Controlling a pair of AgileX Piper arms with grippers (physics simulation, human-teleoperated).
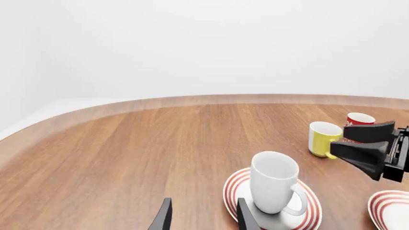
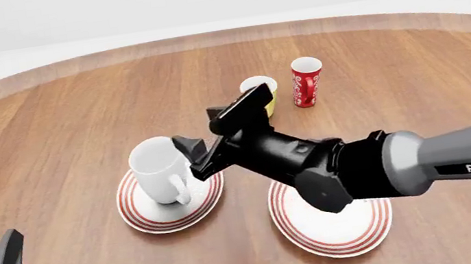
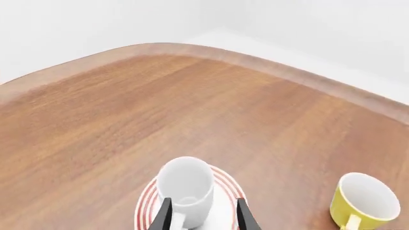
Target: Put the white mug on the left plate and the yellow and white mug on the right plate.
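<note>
Both tools open and empty, right tool (image 2: 224,132) between white mug (image 2: 160,169) and yellow and white mug (image 2: 261,87).

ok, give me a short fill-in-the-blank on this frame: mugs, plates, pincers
1. The white mug stands upright on the ____ plate.
2. The right plate holds ____ mug.
3. The yellow mug stands on the table beside the ____ cup.
4. The right pincer is open and holds ____.

Missing words: left; no; red; nothing
</note>
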